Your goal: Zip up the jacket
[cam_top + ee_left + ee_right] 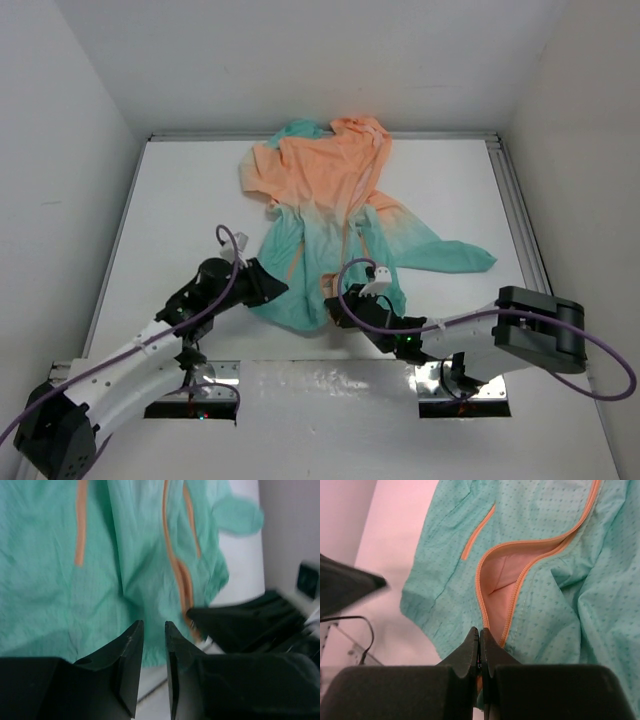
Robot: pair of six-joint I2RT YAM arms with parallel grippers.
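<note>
The jacket (330,200) lies spread on the white table, peach-orange at the far end and teal at the near hem. Its orange front zipper (520,580) gapes open above the hem and shows the peach lining. My right gripper (480,630) is shut on the bottom end of the zipper at the hem; in the top view the right gripper (335,308) sits at the hem's near edge. My left gripper (154,625) is open a narrow gap with nothing between its jaws, just short of the teal hem and left of the zipper (172,560). In the top view the left gripper (275,288) is at the hem's left side.
The white table (180,200) is boxed in by white walls, with a metal rail (515,210) along its right edge. The right arm's black body (240,625) crowds the left wrist view. A thin black cable (350,620) lies near the table's front edge.
</note>
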